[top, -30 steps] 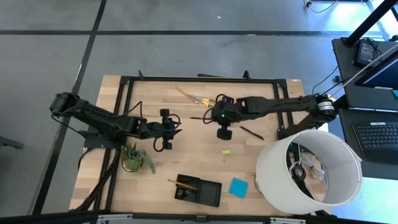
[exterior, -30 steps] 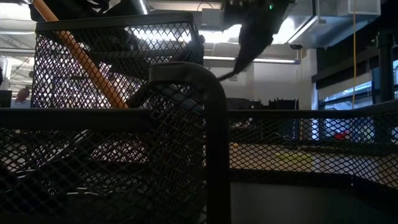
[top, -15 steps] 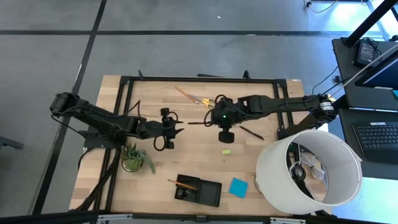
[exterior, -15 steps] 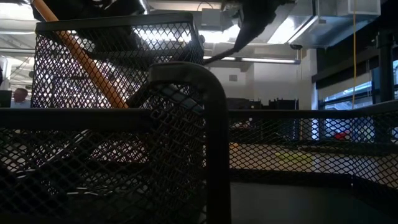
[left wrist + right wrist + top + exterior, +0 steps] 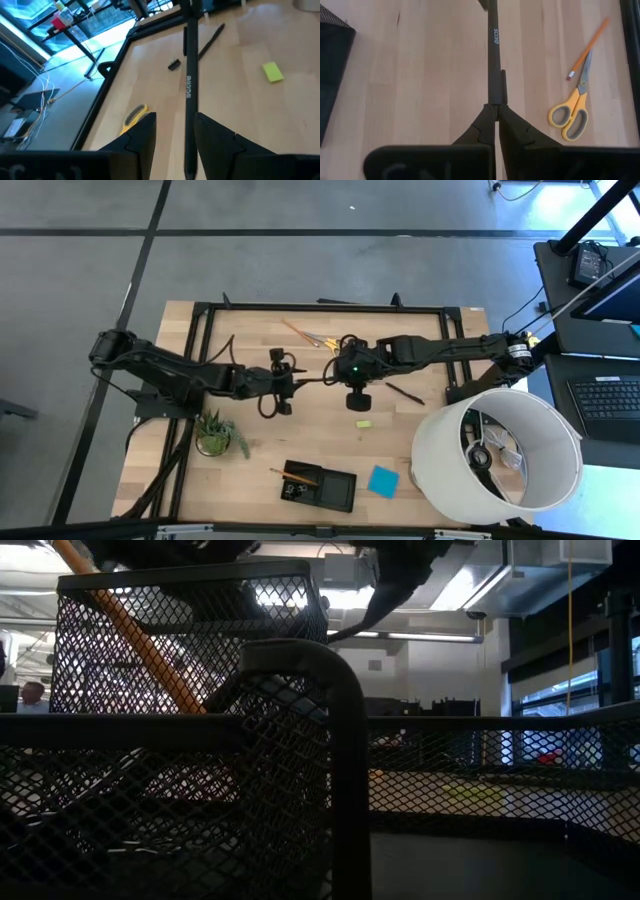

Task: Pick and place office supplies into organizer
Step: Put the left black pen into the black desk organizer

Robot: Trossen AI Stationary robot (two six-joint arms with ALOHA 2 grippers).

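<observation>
Black pen sits clamped in the right gripper above the table's middle. Its free end lies between the left gripper's parted fingers, untouched.

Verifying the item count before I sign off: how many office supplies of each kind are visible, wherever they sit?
Thin black pens: 2
Orange pencils: 2
Yellow-handled scissors: 1
Small yellow block: 1
Bright blue square note pad: 1
Tiny black clip: 1
Total: 8

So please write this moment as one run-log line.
phase: handover mid-air | right pincer: shut on black pen | left pincer: open around pen's other end | organizer: orange pencil inside
</observation>
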